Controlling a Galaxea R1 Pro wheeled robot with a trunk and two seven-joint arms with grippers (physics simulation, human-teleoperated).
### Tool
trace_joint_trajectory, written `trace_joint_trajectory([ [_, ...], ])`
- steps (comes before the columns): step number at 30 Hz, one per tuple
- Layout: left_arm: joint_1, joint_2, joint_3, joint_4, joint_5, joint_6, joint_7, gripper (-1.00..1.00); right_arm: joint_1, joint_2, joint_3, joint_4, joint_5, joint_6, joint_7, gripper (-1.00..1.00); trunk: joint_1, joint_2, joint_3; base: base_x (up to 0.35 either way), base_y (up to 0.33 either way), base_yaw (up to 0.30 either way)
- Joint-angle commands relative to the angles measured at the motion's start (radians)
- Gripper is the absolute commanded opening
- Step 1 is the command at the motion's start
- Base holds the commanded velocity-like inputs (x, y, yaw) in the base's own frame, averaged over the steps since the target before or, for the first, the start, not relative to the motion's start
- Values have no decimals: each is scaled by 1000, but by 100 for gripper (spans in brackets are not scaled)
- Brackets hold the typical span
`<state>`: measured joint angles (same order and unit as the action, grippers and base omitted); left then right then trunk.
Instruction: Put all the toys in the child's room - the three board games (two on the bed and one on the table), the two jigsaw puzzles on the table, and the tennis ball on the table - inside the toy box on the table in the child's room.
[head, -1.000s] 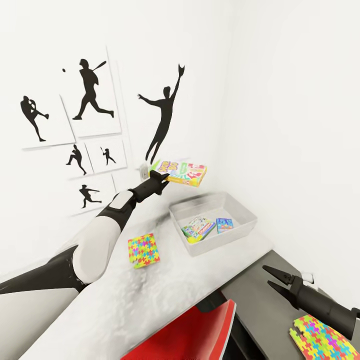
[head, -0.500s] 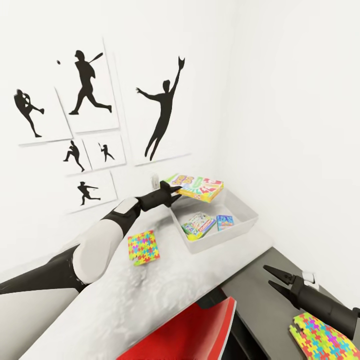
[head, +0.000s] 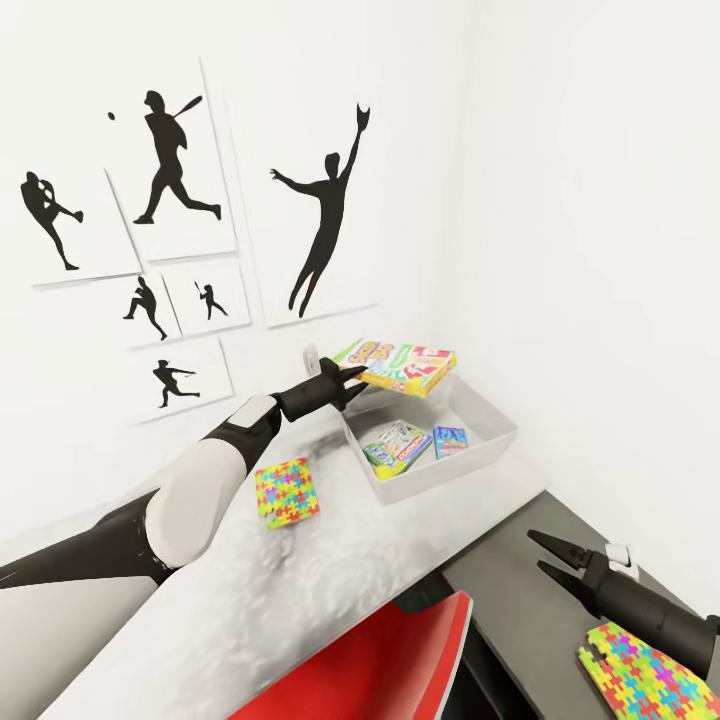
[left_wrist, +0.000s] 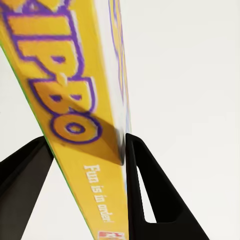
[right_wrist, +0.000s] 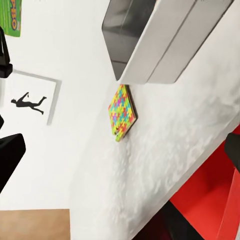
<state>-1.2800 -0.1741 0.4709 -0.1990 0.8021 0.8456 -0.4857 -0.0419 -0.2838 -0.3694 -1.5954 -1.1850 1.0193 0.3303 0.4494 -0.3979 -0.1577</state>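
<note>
My left gripper (head: 347, 378) is shut on the edge of a yellow and green board game (head: 405, 365), holding it flat in the air over the far side of the grey toy box (head: 450, 468). In the left wrist view the yellow board game (left_wrist: 75, 100) sits clamped between the two black fingers (left_wrist: 145, 180). Two smaller colourful boxes (head: 398, 445) lie inside the toy box. One jigsaw puzzle (head: 286, 492) lies on the white table (head: 300, 590), left of the box. My right gripper (head: 548, 558) is open and empty above a dark surface, near a second jigsaw puzzle (head: 648, 676).
A red chair (head: 400, 660) stands below the table's front edge. White walls with baseball silhouette pictures (head: 180, 160) close in the table at the back and right. The right wrist view looks at the toy box (right_wrist: 160, 35) and the jigsaw puzzle (right_wrist: 122, 112).
My left gripper has carried the board game to the right, from beside the toy box to above it. The head view has shifted slightly. The right arm has hardly moved.
</note>
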Motion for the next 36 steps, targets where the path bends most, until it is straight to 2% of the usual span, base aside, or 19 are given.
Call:
trace_joint_trajectory([
  [1, -1, 0, 6, 0, -3, 5, -2, -100, -1, 0, -1, 0, 10, 4, 11, 100, 1, -2, -2, 0, 0, -60],
  [12, -1, 0, 6, 0, -5, 4, -4, -100, -1, 0, -2, 0, 10, 4, 13, 100, 1, -2, 0, 0, 0, -144],
  [36, -1, 0, 5, 0, -9, -26, -1, -100, -1, 3, -2, 0, 10, 4, 12, 100, 1, -2, 0, 0, 0, -3],
])
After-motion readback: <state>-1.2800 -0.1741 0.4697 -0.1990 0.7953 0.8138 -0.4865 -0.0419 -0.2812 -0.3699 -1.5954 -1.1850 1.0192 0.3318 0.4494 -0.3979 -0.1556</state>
